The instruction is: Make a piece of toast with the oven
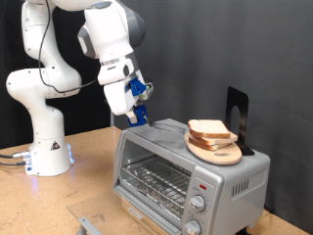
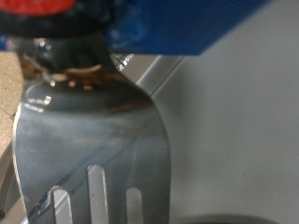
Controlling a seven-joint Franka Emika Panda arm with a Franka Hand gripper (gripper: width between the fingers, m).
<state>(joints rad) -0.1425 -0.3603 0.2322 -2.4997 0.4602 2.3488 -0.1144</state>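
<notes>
At upper centre of the exterior view, the arm angles down, its tool just above the oven's back-left corner. It is pinched on a slotted metal spatula. Toast lies on a board atop the oven.

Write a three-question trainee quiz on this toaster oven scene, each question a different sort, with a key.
1. True or false: the slice of bread lies inside the toaster oven.
2. What does the bread rest on? A) wire rack B) round wooden board C) the table
3. Fill in: the wrist view shows a slotted metal ______ below the gripper.

Key: 1 false, it lies on top of the oven; 2 B; 3 spatula.
</notes>
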